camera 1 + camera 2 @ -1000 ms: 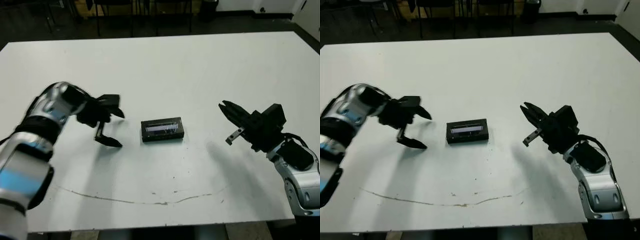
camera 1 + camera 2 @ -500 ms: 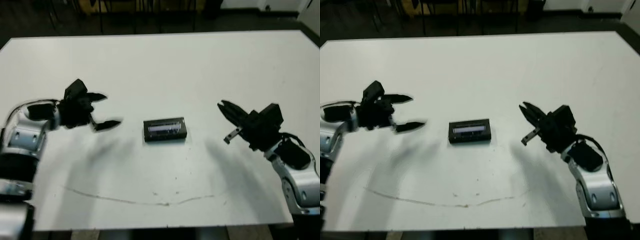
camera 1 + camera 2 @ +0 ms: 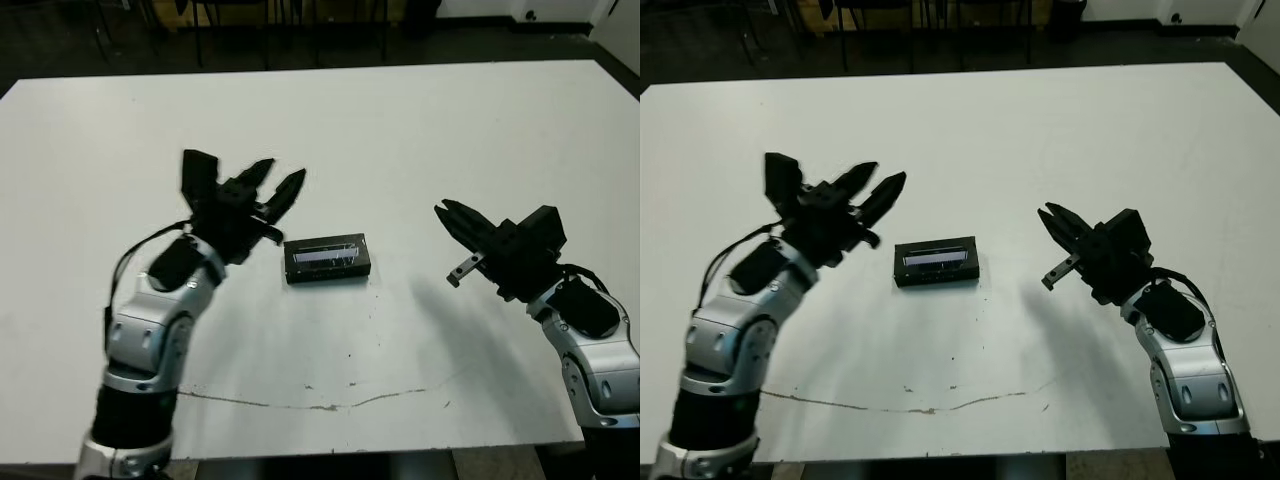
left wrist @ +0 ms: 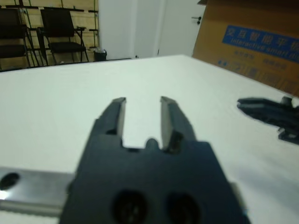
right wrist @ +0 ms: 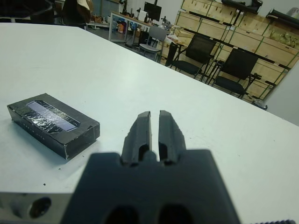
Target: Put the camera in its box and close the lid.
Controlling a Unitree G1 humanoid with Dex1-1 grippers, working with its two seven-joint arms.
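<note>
The box [image 3: 327, 259] sits on the table [image 3: 400, 140] between my two grippers, just beside my left gripper [image 3: 277, 186] and a little below its raised fingertips, on the side toward my other arm. My right gripper [image 3: 446, 211] is farther off, well apart from the box across bare table. The box's long axis runs across me, from one gripper toward the other, so its short ends face them. My left gripper is released, fingers spread with nothing between them, lifted off the table. My right gripper is nearly pinched together, only a thin slit showing, and it holds nothing.

The box looks closed: the lid [image 5: 50, 114], black with a greyish shiny stripe, lies flat on top. I cannot see the camera, so I judge it is inside.
</note>
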